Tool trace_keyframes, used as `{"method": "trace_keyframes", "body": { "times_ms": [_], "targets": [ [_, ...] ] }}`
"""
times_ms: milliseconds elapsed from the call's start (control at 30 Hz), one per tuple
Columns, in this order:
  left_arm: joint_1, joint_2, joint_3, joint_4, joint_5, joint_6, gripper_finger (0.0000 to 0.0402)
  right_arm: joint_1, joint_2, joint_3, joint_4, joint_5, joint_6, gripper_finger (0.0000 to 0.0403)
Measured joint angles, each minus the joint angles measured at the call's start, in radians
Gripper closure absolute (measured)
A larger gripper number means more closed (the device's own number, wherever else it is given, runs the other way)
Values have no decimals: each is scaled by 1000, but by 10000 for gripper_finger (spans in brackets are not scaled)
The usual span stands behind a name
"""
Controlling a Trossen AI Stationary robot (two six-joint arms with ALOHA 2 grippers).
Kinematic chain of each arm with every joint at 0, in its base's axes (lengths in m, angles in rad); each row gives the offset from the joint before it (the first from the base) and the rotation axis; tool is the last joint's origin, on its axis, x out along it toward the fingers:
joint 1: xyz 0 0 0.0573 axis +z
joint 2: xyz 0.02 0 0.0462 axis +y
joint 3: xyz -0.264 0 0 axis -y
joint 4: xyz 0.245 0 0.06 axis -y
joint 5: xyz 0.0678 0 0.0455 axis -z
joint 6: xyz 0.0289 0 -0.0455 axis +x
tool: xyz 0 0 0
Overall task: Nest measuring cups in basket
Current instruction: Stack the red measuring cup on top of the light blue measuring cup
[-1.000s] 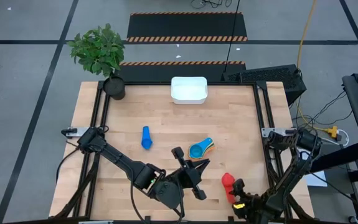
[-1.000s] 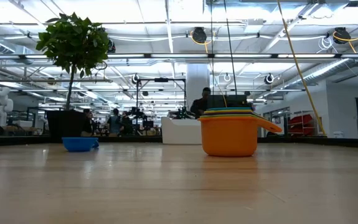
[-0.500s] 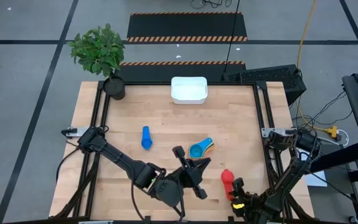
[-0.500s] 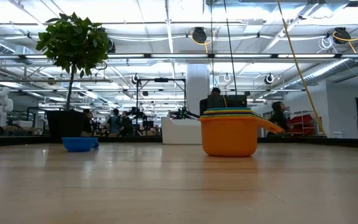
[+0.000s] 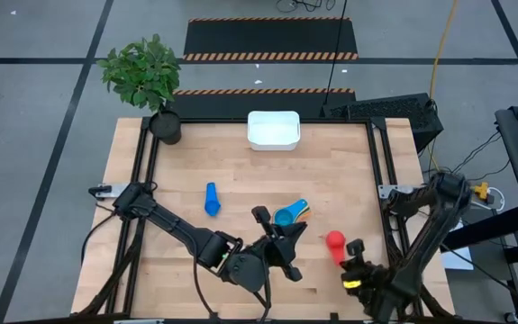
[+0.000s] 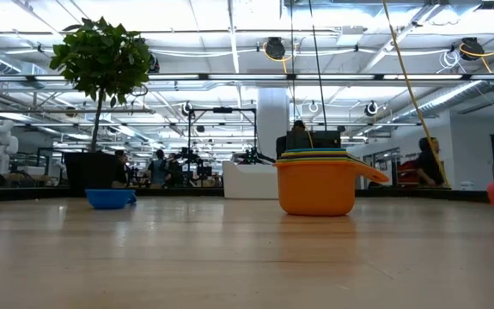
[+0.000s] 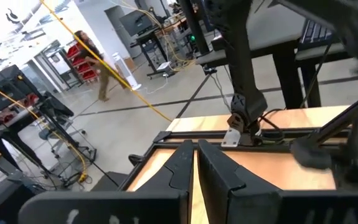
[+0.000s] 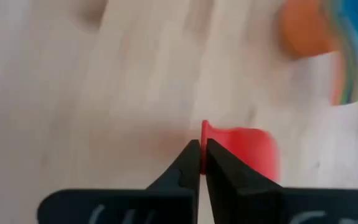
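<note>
A white rectangular basket (image 5: pixel 273 130) is set at the desk's far edge, mid-width. A stack of nested cups (image 5: pixel 290 214), orange outermost with light blue innermost, is seen near the middle. A blue cup (image 5: pixel 211 200) is laid apart to its left. A red cup (image 5: pixel 334 241) is pinched by its handle at the right.

Two black jointed arms with dark cables; the right tool (image 5: pixel 349 256) bears a yellow-green marking.
</note>
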State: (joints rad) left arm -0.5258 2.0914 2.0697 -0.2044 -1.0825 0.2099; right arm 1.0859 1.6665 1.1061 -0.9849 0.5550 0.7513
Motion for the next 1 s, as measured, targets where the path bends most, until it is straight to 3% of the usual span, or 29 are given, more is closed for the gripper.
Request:
{"method": "trace_keyframes", "body": {
  "times_ms": [133, 267, 400, 533, 667, 767, 867, 1000],
  "targets": [
    [2, 0, 0, -3, -2, -9, 366, 4, -182, 0, -16, 95, 28, 402],
    [-8, 0, 0, -3, -53, -34, 332, 29, -366, -21, 62, 297, 15, 402],
    [-33, 0, 0, -16, -188, -76, 293, 33, -517, -108, 323, 415, -169, 402],
    [-63, -6, 0, -102, -249, -150, 263, 13, -644, -238, 744, 463, -498, 402],
    [-82, -26, 1, -263, -254, -345, 246, -17, -754, -391, 1243, 377, -849, 402],
    [-99, -39, 1, -404, -246, -498, 243, -45, -826, -497, 1545, 273, -1016, 402],
    [-121, -42, 1, -512, -246, -625, 243, -75, -885, -575, 1697, 223, -1106, 403],
    [-145, -44, -3, -572, -247, -716, 243, -135, -938, -615, 1755, 102, -1123, 403]
  ]
}}
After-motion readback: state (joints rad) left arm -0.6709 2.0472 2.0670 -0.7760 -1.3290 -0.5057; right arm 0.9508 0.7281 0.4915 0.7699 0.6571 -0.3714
